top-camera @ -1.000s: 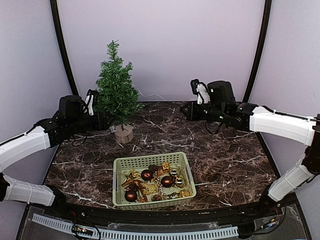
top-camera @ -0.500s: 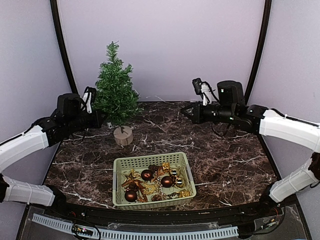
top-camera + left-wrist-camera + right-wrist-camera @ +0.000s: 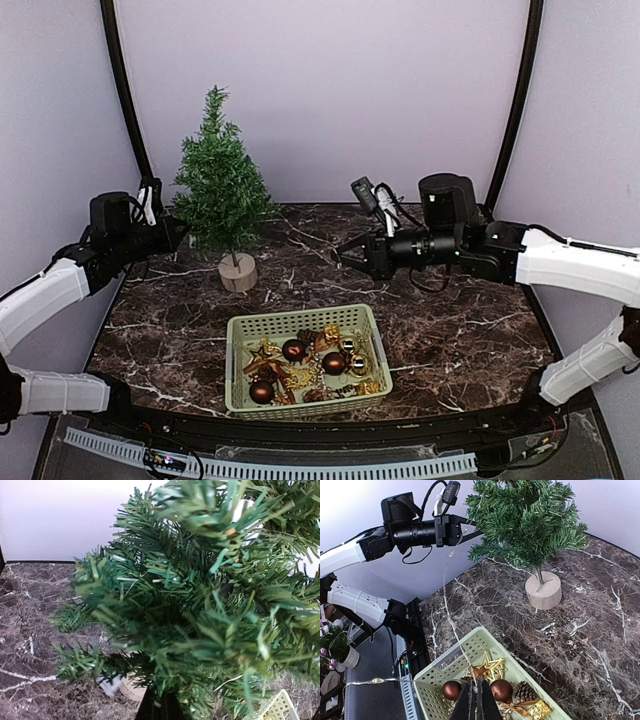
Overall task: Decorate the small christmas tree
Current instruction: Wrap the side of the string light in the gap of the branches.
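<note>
The left fingers (image 3: 181, 232) were spread wide a second ago. Now they are pinched shut among the lower branches on the left side of the small christmas tree (image 3: 222, 190), and they seem to have a twig caught between them. The left arm has pulled back toward the left edge of the overhead view, and the tree has gone with it. Its wooden stump base (image 3: 238, 272) now sits a little further left on the marble counter (image 3: 450, 320), and the tip leans left. The tree stands in the upper left of the frame, behind the green basket (image 3: 300, 322) and apart from it.

The right fingers (image 3: 346, 253) are closed tight on the thin wire of a light string, as they were before. That arm has swung from the upper right in toward the middle of the frame and now hangs behind the basket's far rim. The basket hasn't shifted, and its brown baubles (image 3: 293, 350) and gold trinkets (image 3: 300, 378) lie as they did.
</note>
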{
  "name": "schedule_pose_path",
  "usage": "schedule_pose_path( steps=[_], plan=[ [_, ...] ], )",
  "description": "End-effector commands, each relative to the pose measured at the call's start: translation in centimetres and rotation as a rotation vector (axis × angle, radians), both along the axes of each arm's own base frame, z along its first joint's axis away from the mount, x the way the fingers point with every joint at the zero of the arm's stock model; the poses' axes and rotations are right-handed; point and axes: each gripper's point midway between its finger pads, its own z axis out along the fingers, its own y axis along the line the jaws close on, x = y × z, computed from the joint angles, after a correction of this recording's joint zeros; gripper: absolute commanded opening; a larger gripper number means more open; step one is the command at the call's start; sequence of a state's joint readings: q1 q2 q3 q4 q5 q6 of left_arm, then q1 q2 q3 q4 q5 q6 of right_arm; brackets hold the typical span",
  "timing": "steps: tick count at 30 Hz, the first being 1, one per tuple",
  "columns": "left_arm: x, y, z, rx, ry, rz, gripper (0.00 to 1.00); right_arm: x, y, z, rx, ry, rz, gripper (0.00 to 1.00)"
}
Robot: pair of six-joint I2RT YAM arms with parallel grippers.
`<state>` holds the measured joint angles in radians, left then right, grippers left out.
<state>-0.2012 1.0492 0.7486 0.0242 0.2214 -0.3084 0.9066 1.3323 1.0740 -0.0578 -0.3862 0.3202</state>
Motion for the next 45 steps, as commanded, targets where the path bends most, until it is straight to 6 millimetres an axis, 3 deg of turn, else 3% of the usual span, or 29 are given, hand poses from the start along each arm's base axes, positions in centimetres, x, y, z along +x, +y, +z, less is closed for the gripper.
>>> schedule_pose_path(
  steps=[1, 7, 9, 12, 14, 16, 19, 24, 30, 32, 36, 41, 44, 45],
  plan=[
    [1.2, -0.2, 1.1, -0.013, -0.067, -0.05, 0.0, 2.9, 0.9, 1.2, 0.058, -0.005, -0.132, 0.0],
    [2.3, 0.9, 0.7, 0.006, -0.067, -0.022, 0.02, 8.2, 0.4, -0.6, 0.038, 0.067, -0.348, 0.0],
    [2.2, 1.0, 0.8, 0.012, -0.066, -0.02, 0.13, 9.6, 0.1, -0.7, 0.052, 0.089, -0.383, 0.0],
    [1.7, 1.2, 1.5, 0.021, -0.074, -0.017, 0.42, 11.1, -0.1, -0.4, 0.072, 0.093, -0.408, 0.0],
    [1.1, 1.5, 2.0, 0.032, -0.077, -0.008, 0.55, 11.6, -0.1, -0.2, 0.08, 0.088, -0.408, 0.0],
    [0.3, 1.6, 2.5, 0.027, -0.074, -0.004, 0.62, 12.2, -0.1, -0.4, 0.077, 0.091, -0.417, 0.0],
    [-1.3, 1.1, 1.9, -0.038, -0.029, -0.016, 0.67, 13.5, -0.5, -1.5, 0.062, 0.109, -0.443, 0.0],
    [-2.9, -1.8, -0.1, -0.141, 0.032, -0.103, 0.73, 14.8, -0.9, -3.1, 0.046, 0.137, -0.466, 0.0],
    [-2.2, -4.3, -2.4, -0.124, 0.103, -0.134, 0.78, 14.8, -1.2, -3.2, 0.045, 0.138, -0.472, 0.0],
    [-1.8, -4.4, -2.7, -0.117, 0.109, -0.128, 0.77, 14.7, -1.5, -3.1, 0.045, 0.136, -0.48, 0.0],
    [-1.5, -4.6, -2.2, -0.119, 0.085, -0.131, 0.47, 14.6, -2.4, -3.0, 0.035, 0.124, -0.508, 0.0],
    [-1.7, -4.1, -2.4, -0.088, 0.08, -0.112, 0.22, 14.5, -3.8, -3.1, 0.003, 0.101, -0.549, 0.0],
    [-1.8, -4.0, -2.4, -0.073, 0.076, -0.112, 0.03, 14.1, -4.6, -2.6, -0.011, 0.083, -0.559, 0.0],
    [-1.8, -4.1, -2.3, -0.072, 0.075, -0.12, 0.01, 13.9, -4.9, -2.5, -0.016, 0.079, -0.563, 0.0]
  ],
)
